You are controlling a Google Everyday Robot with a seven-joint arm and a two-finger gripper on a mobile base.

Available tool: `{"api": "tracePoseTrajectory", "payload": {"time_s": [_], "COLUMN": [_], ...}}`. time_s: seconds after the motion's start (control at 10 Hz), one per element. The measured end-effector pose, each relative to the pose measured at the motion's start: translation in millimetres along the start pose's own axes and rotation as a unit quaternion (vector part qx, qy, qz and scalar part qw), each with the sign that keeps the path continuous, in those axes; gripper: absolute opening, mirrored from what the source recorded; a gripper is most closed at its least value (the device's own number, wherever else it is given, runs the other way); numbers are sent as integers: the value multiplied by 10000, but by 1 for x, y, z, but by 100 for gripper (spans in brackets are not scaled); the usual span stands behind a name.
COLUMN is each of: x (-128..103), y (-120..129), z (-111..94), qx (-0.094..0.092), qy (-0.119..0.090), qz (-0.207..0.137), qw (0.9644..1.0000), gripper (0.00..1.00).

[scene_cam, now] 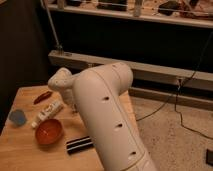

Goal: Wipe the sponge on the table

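Sponge: at the gripper, mostly hidden by the arm.
Gripper: largely hidden behind the arm, over mid-table.
Orange bowl: set just left of the sponge.
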Motion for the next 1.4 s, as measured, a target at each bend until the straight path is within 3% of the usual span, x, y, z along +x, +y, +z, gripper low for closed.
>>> {"api": "tracePoseTrajectory", "payload": {"time_s": [0.2, 1.0, 1.4], "x": [10, 58, 85], "y": [-7, -7, -35], "z": [-4, 1, 1], "qx": [-63, -3, 86], "qy": [74, 533, 746], "qz": [30, -281, 52], "qw": [9999, 9982, 9972], "gripper": [0, 0, 0]}}
